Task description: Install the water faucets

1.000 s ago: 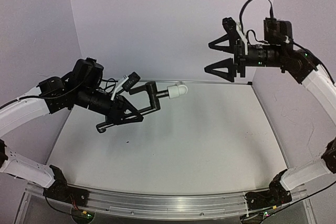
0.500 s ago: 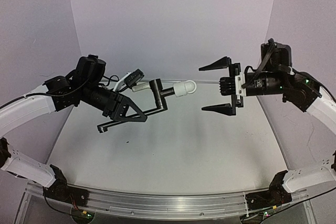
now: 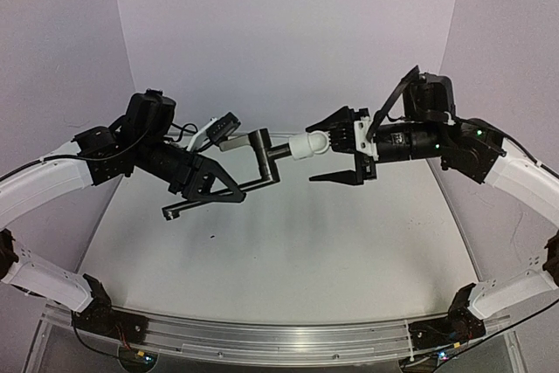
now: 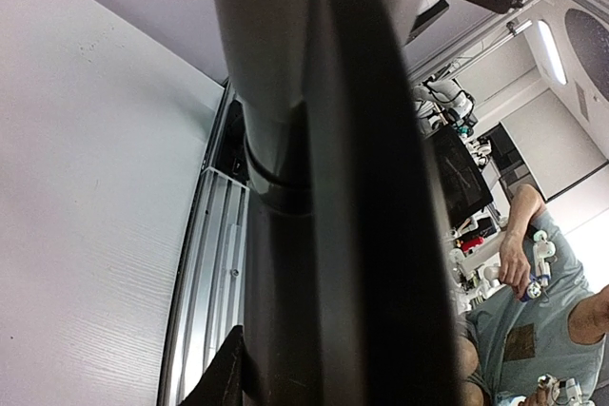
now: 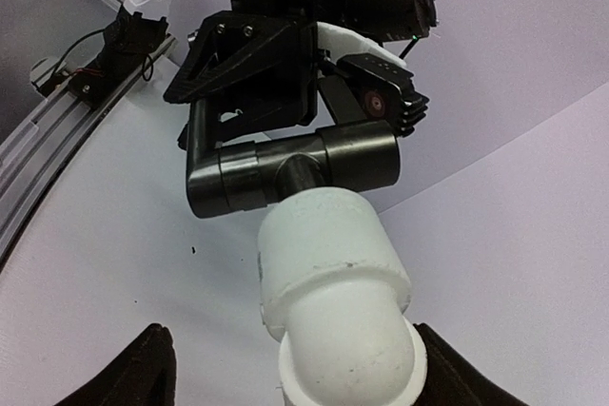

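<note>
I can read no text, label, brand or number anywhere. The white fitting (image 5: 333, 273) is plain, and I make out no marking on the black pipe (image 5: 257, 183). In my left wrist view, past the tabletop (image 4: 86, 187), the dark screen (image 4: 457, 173) and the dark patch on a person's grey shirt (image 4: 519, 339) are too blurred to tell whether they carry writing.
</note>
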Controlling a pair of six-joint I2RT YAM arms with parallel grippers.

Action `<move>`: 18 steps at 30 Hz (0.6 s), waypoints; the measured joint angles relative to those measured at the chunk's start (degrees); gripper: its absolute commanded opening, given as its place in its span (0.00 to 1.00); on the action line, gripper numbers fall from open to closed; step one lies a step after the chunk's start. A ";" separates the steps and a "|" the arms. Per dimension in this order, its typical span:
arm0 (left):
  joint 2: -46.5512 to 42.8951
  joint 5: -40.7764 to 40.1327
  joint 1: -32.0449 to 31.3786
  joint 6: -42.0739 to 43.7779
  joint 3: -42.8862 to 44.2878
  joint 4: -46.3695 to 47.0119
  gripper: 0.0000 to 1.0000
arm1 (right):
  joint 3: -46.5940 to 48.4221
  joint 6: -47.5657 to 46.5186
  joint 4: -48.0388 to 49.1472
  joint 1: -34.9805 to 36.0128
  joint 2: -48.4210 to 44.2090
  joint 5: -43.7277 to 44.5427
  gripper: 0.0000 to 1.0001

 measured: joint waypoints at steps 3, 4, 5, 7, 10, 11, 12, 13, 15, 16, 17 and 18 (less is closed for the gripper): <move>0.00 -0.72 0.00 1.18 0.00 -0.12 0.00 | 0.52 2.77 0.28 0.07 0.40 -0.02 0.58; -0.02 -1.15 0.00 1.63 0.00 -0.21 0.00 | 0.85 3.44 0.40 0.08 0.48 -0.04 0.55; -0.02 -1.61 0.00 2.19 0.00 -0.34 0.00 | 1.23 4.46 0.57 0.11 0.59 -0.09 0.51; -0.02 -2.58 0.00 3.00 0.00 -0.53 0.00 | 1.93 6.37 0.87 0.19 0.68 -0.28 0.45; -0.02 -3.83 0.00 4.41 0.00 -0.72 0.00 | 2.65 8.82 1.23 0.43 0.71 -0.41 0.41; -0.02 -4.21 0.00 4.84 0.00 -0.72 0.00 | 2.81 9.60 1.33 0.45 0.73 -0.46 0.40; -0.03 -4.59 -0.03 5.29 0.00 -0.72 0.00 | 2.90 10.54 1.42 0.48 0.75 -0.47 0.38; -0.07 -4.99 -0.11 5.64 0.00 -0.74 0.00 | 2.91 11.34 1.49 0.49 0.76 -0.46 0.36; -0.19 -5.58 -0.15 6.36 0.00 -0.91 0.00 | 2.91 12.53 1.55 0.49 0.77 -0.47 0.44; -0.23 -5.65 -0.15 6.72 0.00 -1.09 0.00 | 2.91 13.05 1.54 0.49 0.77 -0.51 0.51; -0.26 -5.65 -0.15 6.92 0.00 -1.24 0.00 | 2.91 13.52 1.53 0.53 0.78 -0.48 0.57; -0.29 -5.66 -0.15 7.01 0.00 -1.30 0.00 | 2.91 13.86 1.51 0.61 0.81 -0.45 0.57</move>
